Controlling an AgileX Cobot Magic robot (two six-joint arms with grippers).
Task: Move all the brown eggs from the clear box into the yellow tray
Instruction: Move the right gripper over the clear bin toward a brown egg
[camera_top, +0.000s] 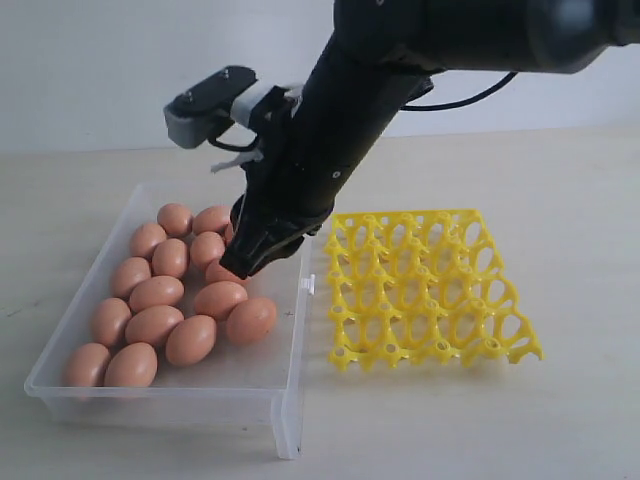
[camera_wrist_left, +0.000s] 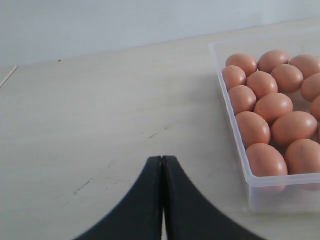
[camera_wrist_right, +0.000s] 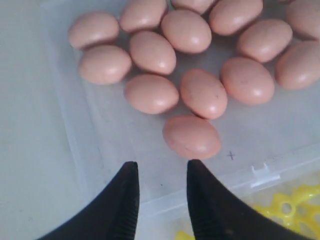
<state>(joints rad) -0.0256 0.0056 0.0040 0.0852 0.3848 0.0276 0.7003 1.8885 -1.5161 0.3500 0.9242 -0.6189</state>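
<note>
- Location — the brown eggs (camera_top: 152, 325) lie loose and touching one another in the clear box (camera_top: 290, 400). None is seen in the yellow tray (camera_top: 425, 285) just beside it.
- Right gripper (camera_wrist_right: 162, 167) — the jaws are set part-way open with nothing between them. They are positioned high over the box, well above the eggs.
- Left gripper (camera_wrist_left: 162, 160) — the jaws are pressed together and empty, over the table (camera_wrist_left: 75, 125) outside the box.
- Handling: each egg is judged light, rigid, smooth and brittle, and rolling is to be expected on contact.
- Hold: the egg should be taken across its short axis, at the widest part, with light closing force.
</note>
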